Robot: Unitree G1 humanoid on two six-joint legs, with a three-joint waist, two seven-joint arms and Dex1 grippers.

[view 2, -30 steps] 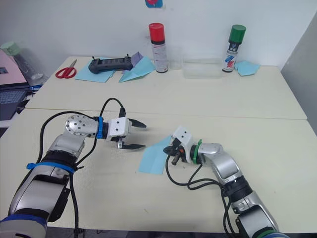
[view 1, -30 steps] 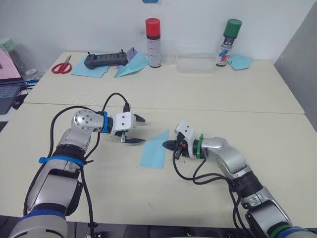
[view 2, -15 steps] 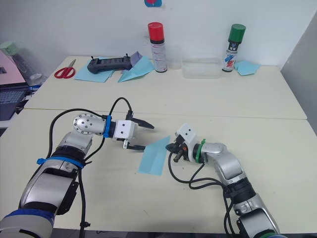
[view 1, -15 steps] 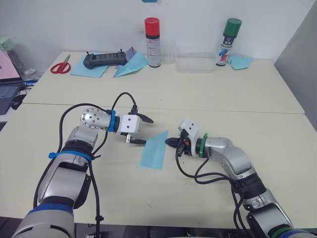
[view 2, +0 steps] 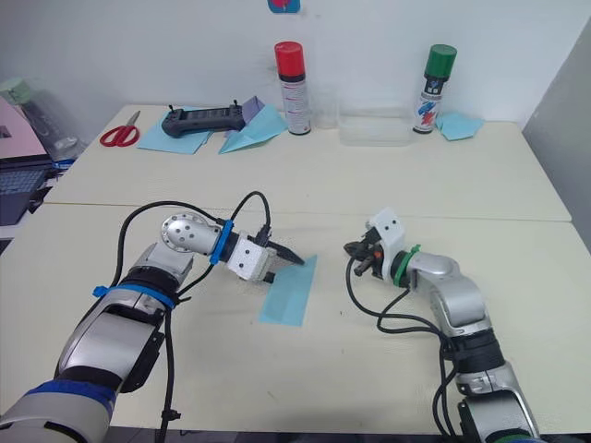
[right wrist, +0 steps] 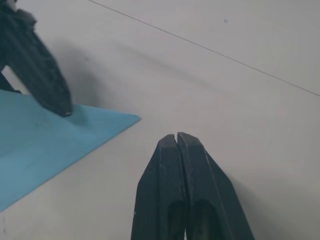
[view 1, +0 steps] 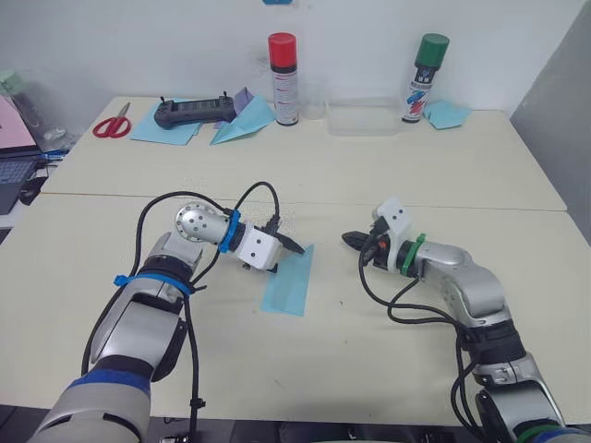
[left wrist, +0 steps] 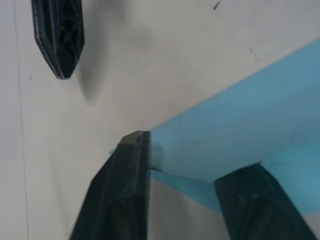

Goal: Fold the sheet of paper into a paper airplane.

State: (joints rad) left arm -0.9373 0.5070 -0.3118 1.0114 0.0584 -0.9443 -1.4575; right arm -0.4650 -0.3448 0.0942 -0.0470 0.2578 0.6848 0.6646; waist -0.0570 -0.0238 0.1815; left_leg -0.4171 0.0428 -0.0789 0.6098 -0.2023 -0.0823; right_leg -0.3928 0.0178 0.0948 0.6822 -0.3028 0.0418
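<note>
The left gripper (view 1: 288,246), fingers spread, is touching the upper left edge of the thin light blue sheet of paper (view 1: 289,281) at the centre of the left eye view; in the left wrist view a lifted flap of it is lying between the fingers (left wrist: 127,185). The right gripper (view 1: 352,240), fingers pressed together, is hovering well apart to the right. One sheet is lying on the cream table (view 1: 305,360), long axis running from lower left to upper right; whether its folded layers are flat is hard to make out. Two spray cans are standing along the top: one red-capped (view 1: 283,77), one green-capped (view 1: 421,76). One pair of red scissors (view 1: 112,124) is lying at upper left.
</note>
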